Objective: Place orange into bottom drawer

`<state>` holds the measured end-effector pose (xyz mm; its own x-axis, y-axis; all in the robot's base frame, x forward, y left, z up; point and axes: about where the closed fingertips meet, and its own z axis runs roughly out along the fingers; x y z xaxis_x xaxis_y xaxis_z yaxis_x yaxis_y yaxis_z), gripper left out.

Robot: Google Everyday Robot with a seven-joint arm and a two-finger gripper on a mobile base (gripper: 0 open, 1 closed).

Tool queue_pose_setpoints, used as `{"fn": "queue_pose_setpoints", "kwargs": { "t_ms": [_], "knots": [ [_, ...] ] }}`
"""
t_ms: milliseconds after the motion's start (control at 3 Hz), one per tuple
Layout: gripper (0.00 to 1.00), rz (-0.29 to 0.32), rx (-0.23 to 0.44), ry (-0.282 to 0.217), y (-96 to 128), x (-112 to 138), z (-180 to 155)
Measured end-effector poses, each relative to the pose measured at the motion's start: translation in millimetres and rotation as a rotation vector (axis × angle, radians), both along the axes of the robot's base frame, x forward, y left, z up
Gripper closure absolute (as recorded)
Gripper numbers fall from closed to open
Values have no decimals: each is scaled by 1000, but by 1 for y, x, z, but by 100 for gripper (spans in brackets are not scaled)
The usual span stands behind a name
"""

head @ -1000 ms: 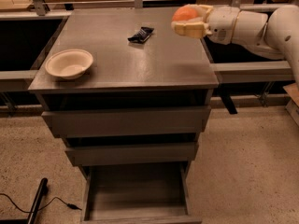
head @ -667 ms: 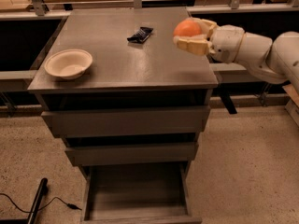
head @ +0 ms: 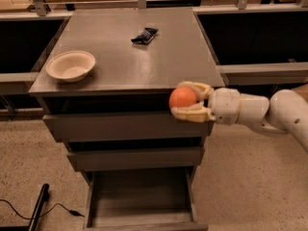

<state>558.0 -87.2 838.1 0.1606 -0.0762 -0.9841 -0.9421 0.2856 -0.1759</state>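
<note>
Sitting in the gripper (head: 179, 100), clamped between both fingers, the orange (head: 183, 98) had dropped from over the cabinet top (head: 144, 66) to just off its front-right corner, level w/ the top drawer (head: 110, 126). The bottom drawer (head: 139, 203) stood open, well below and to the left. Est. descent approx. half done; release pending.

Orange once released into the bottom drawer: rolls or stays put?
Likely rolls: the orange is round, the bottom drawer floor looks flat; its walls should contain it. Probably firm: the claw, at the front edge of the cabinet, grips it undented.
</note>
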Motion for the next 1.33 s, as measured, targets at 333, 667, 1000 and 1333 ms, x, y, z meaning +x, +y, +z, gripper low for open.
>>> {"fn": "queue_pose_setpoints", "kwargs": {
  "t_ms": [333, 667, 1000, 1333],
  "knots": [
    [100, 209, -193, 112, 31, -52, -91],
    [100, 209, -193, 112, 31, -52, -91],
    [100, 203, -394, 95, 20, -55, -186],
    [100, 221, -591, 105, -8, -68, -288]
  ]
}}
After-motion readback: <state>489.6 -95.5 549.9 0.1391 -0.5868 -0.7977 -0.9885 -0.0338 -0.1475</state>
